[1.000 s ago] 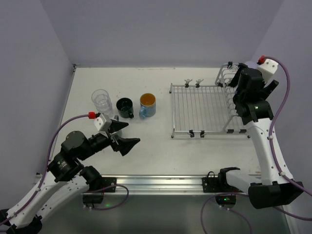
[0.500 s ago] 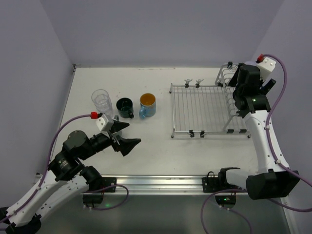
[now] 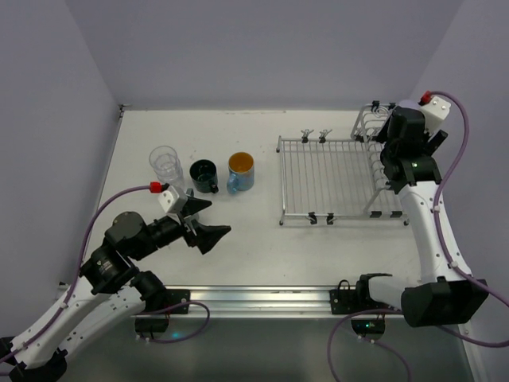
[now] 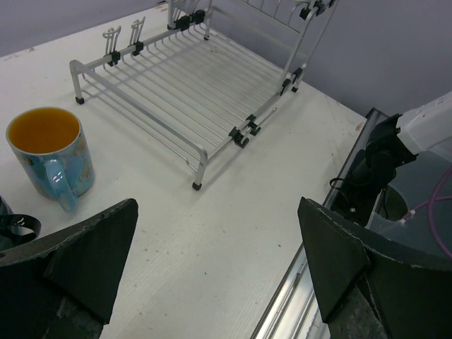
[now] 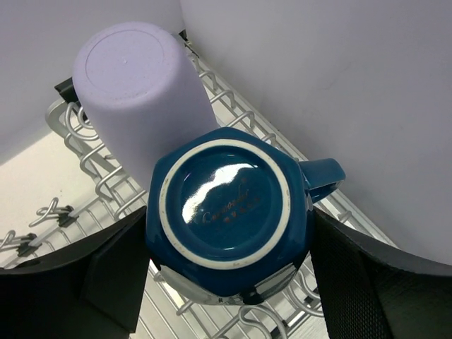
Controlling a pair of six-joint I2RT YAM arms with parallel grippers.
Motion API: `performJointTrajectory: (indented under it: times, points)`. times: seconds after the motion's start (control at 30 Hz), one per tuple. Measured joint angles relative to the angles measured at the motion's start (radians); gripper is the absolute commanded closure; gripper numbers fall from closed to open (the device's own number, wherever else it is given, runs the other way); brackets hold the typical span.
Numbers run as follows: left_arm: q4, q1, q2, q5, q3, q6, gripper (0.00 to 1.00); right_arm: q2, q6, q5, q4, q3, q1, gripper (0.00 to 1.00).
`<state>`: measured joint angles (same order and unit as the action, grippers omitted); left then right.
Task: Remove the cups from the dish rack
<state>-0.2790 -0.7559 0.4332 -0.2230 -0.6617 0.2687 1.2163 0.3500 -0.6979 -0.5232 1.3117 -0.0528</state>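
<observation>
While the right fingers (image 5: pixel 106 282) closely flank the upside-down dark blue mug (image 5: pixel 224 212) in the dish rack (image 5: pixel 67 119), squeezing crooked could bump the lavender tumbler (image 5: pixel 138 85) in that rack. Left fingers (image 4: pixel 70 254) are open, empty.

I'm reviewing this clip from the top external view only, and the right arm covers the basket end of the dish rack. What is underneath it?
Observer: The right wrist view shows a dark blue mug and a lavender tumbler sitting in the dish rack there.
Operator: Which way up are they?
Observer: Both are upside down, with their bases facing the wrist camera.
Operator: Does the right gripper have hold of one?
Observer: Its fingers closely flank the dark blue mug, one on each side. I cannot tell whether they are pressing on it.
</observation>
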Motion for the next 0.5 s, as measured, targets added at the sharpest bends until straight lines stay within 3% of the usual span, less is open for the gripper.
performJointTrajectory:
  times: [0.23,0.5]
  points:
    - [0.000,0.003,0.003,0.000,0.000,0.000,0.00,-0.072,0.017,0.035,0.014,-0.046,0.000,0.58]
    - [0.000,0.016,0.028,0.000,0.000,0.000,0.00,-0.196,0.024,0.069,0.016,-0.092,-0.025,0.61]
